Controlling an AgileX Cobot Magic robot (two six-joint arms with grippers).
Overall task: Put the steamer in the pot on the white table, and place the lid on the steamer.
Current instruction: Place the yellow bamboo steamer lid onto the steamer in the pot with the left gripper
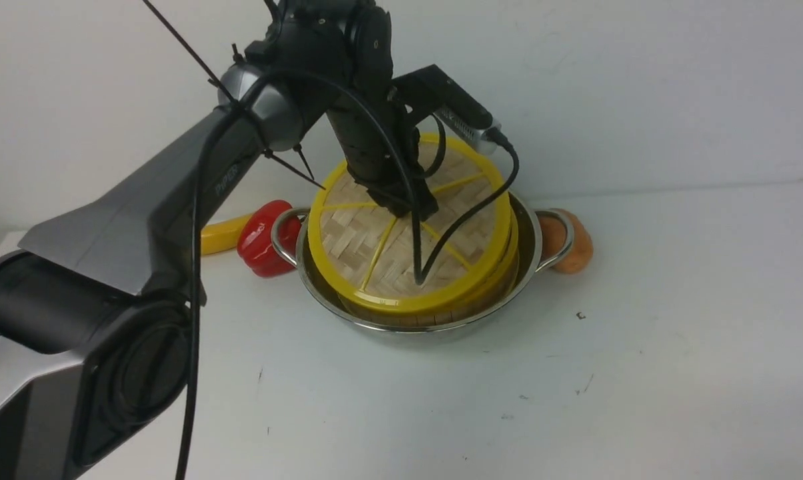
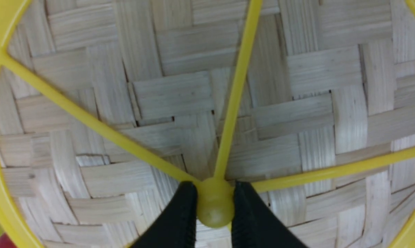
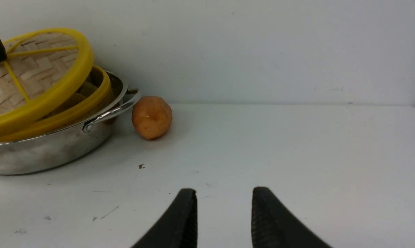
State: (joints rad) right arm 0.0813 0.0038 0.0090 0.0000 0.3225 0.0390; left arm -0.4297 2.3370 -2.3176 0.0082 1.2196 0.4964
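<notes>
The steamer (image 3: 96, 90) is sitting inside the pot (image 1: 441, 327), which is standing on the table (image 1: 641, 347); the first part of the task is judged complete. The lid (image 1: 374, 233) is being held over the steamer by the left gripper (image 2: 215, 186), whose jaws are standing nearly closed on the small centre knob (image 2: 215, 206), one pad on each side of it. The lid is being carried tilted: its near edge appears to be resting low on the steamer's near rim, while its far edge is raised clear, so that a gap is being left on that side. Seating is therefore judged unfinished; the lid is to be levelled, lowered until its rim is bearing all round on the steamer, and then released. The right gripper (image 3: 224, 196) is being held empty, jaws partly open, low over bare table to the right of the pot. An orange item (image 3: 151, 117) is lying just beside the pot's right handle and a red pepper (image 1: 264, 240) beside the left one; neither is being touched.
</notes>
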